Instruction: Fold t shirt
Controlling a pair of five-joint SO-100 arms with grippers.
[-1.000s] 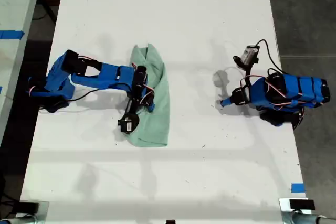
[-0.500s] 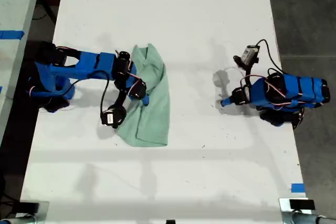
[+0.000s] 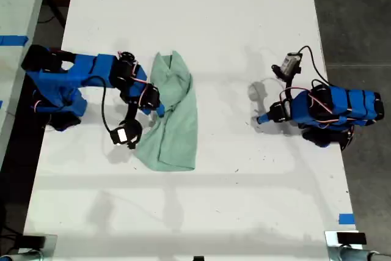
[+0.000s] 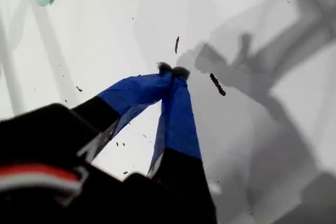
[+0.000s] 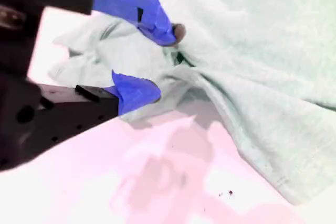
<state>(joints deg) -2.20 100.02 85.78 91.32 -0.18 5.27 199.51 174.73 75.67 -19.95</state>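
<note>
- My second gripper [image 3: 160, 112] [image 5: 157, 64] is above the t shirt [image 3: 174, 114] [image 5: 252, 72], on the edge toward the exterior view's left. The second wrist view shows the jaws above a bunched ridge of cloth with a gap between the tips. I read it as clear above the fabric, not pressed fully together.
- My first gripper [image 3: 261, 119] [image 4: 172, 70] is parked well apart from the cloth, toward the exterior view's right. Its tips are pressed together over bare table [image 3: 244, 29], with nothing between them.
- The t shirt lies left of centre in the exterior view as a long narrow strip running far to near, with the wider end nearer.
- Change over the last second: the second arm has pulled back toward the exterior view's left, and its gripper has gone from over the middle of the strip to the left edge.
- The near-left corner has stayed in place. The right edge has barely shifted.
- My read: this is a retreat after letting go, not a fold, and the strip lies still.
- Likely next: pull back further toward the exterior view's left without the cloth. The risk is a shallow grip slipping off the ridge.
</note>
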